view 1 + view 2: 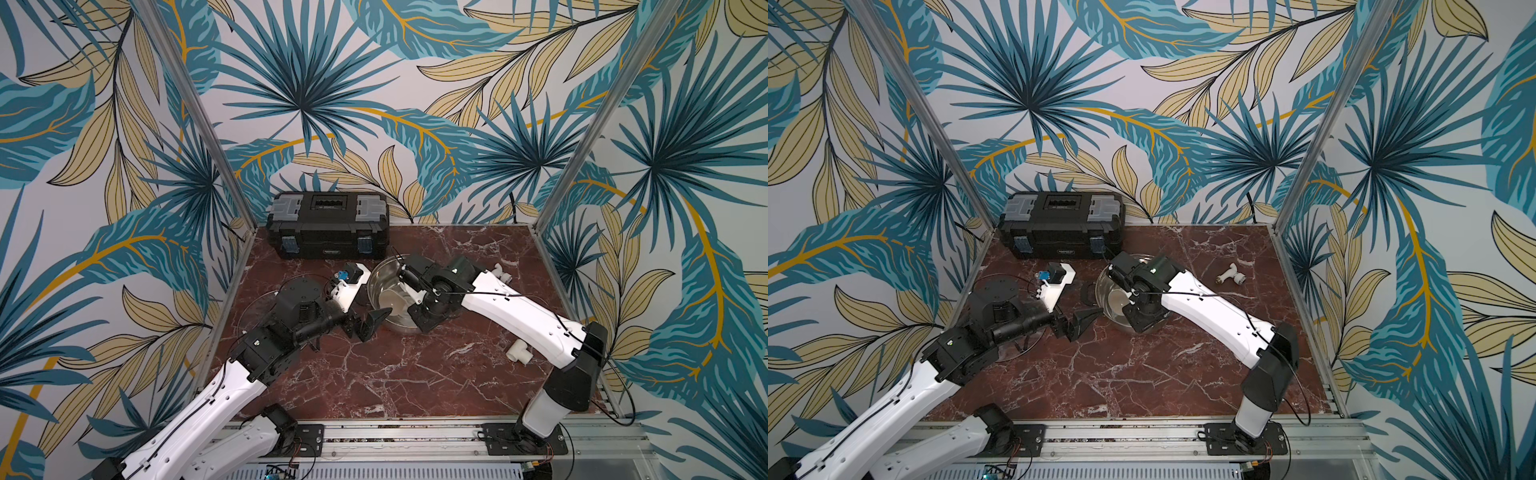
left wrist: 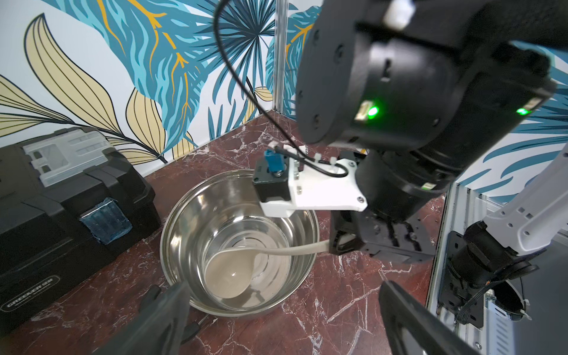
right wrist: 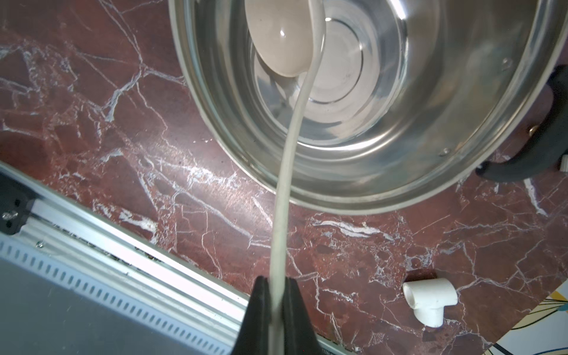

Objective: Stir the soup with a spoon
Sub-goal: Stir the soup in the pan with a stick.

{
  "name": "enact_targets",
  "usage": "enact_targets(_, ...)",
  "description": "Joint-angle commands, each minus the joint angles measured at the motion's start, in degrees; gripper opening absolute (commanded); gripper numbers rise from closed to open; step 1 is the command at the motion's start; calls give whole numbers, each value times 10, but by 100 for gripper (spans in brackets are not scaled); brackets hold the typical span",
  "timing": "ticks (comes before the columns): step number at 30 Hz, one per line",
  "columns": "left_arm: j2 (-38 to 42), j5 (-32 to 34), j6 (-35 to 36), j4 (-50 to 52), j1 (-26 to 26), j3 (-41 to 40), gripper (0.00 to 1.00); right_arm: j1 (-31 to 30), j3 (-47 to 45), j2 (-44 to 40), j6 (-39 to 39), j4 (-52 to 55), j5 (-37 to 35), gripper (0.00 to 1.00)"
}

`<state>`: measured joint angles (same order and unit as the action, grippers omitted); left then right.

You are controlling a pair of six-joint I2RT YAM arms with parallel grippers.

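Note:
A round steel pot (image 1: 375, 279) (image 1: 1105, 291) stands on the marble table in both top views. The soup is its bare shiny inside (image 2: 278, 233) (image 3: 399, 92); no liquid shows. The cream spoon's bowl (image 2: 229, 275) (image 3: 276, 40) lies low inside the pot, and its slim handle (image 3: 285, 184) slants up over the rim. My right gripper (image 3: 276, 284) (image 2: 335, 242) is shut on the handle's end, above the pot's near side. My left gripper (image 2: 284, 285) (image 1: 368, 322) hangs open just left of the pot, nothing between its fingers.
A black toolbox (image 1: 328, 224) (image 2: 61, 196) sits at the back left. White pipe fittings (image 1: 1231, 276) lie right of the pot (image 1: 517, 351) (image 3: 430, 299) and behind the right arm. A thin glass lid rim (image 1: 248, 309) shows under the left arm. A metal rail (image 1: 395, 438) runs along the front.

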<state>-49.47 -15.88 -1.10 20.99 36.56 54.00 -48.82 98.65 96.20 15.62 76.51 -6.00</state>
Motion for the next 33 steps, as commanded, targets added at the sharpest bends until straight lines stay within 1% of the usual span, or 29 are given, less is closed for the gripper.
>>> enact_targets(1,7,-5,3,3,2,-15,100,-3,-33,-37,-1,19,17,0)
enact_targets(5,7,-5,9,5,1,-15,100,-2,-65,-59,-9,48,-19,0)
enact_targets(11,3,-9,6,2,2,-14,100,14,-83,-48,-16,79,-76,0)
enact_targets(15,1,-8,4,-1,2,-14,100,24,-69,-33,-10,80,-114,0)
enact_targets(17,1,-10,3,-1,1,-15,100,43,-55,-18,-8,86,-139,0)
enact_targets(22,4,-10,2,-3,1,-17,100,57,-5,22,-18,84,-168,0)
enact_targets(27,4,-12,-6,-11,1,-22,100,60,73,82,-38,79,-163,0)
enact_targets(33,6,-13,-10,-13,2,-25,100,58,171,149,-47,80,-89,0)
